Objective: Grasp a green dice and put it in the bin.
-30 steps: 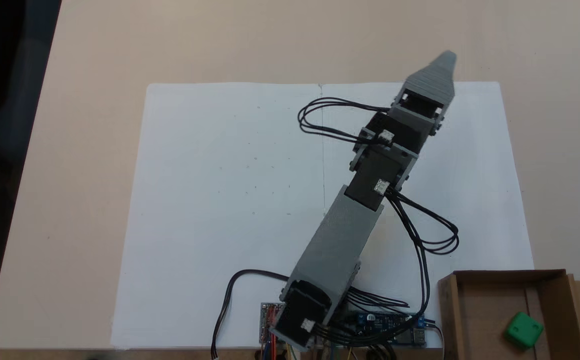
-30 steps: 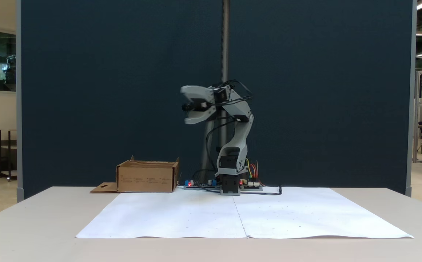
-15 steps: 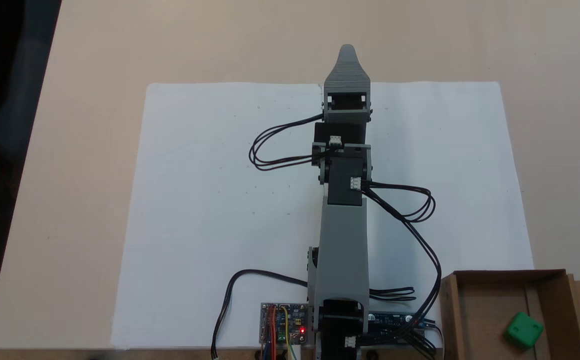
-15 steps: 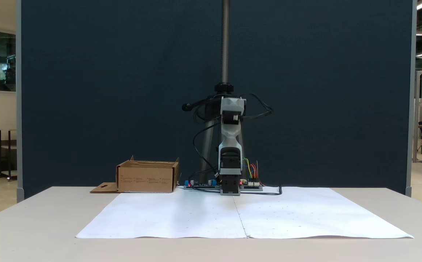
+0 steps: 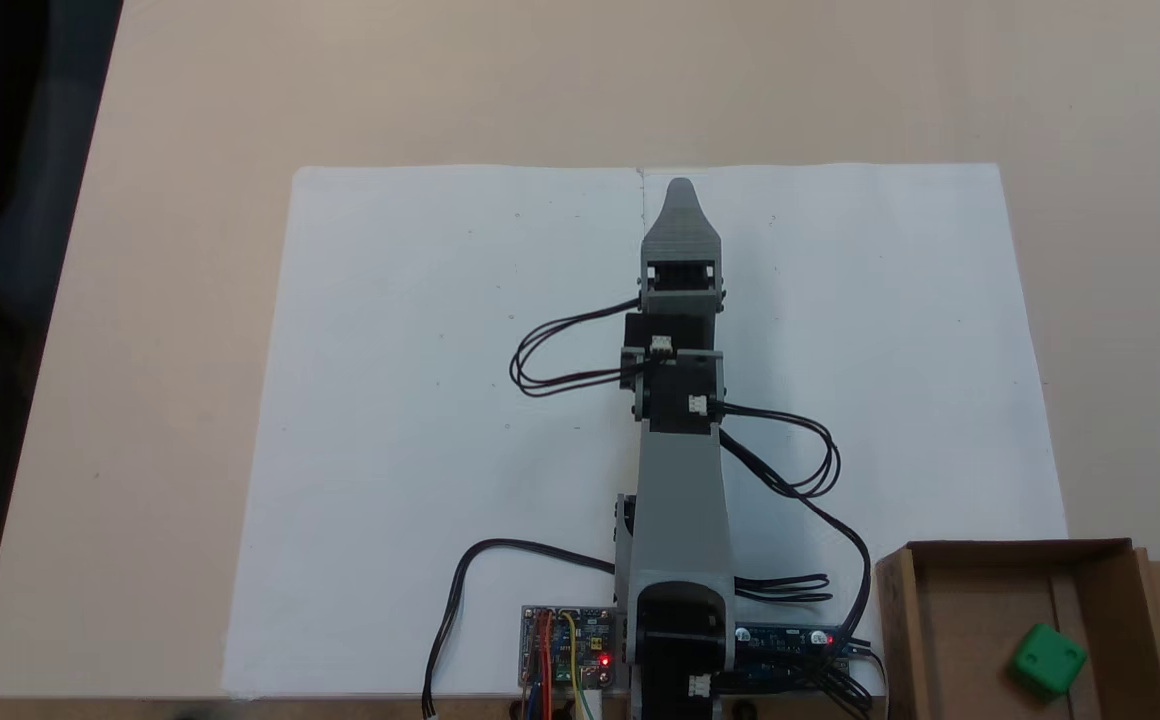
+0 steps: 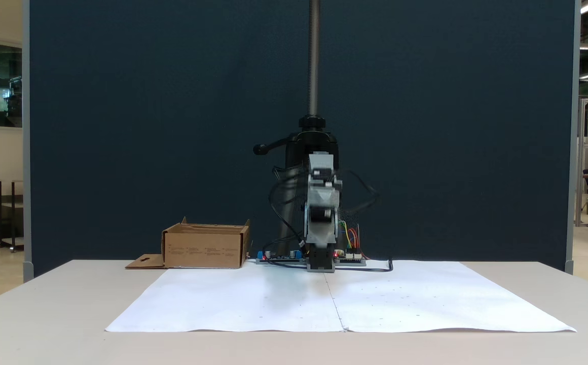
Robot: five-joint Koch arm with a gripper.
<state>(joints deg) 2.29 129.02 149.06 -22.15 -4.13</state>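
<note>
Green dice (image 5: 1047, 660) already sits inside the bin (image 5: 1090, 555), well off to the side and behind the gripper (image 5: 681, 190), which points along the paper seam. Can't tell the jaw gap: stacked from above, blurred from the front. Probably just park: fold slowly, keep cables slack.

green dice (image 5: 1048, 660) inside bin (image 5: 960, 625), gripper (image 5: 681, 190) over white paper (image 5: 420, 400)

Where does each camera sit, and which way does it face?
A fixed view: above, looking straight down on white paper; whole arm shows, gripper, small green dice in brown cardboard bin.
A fixed view: table height, facing the arm's front; gripper points at it.
Shared: arm, paper, bin.
</note>
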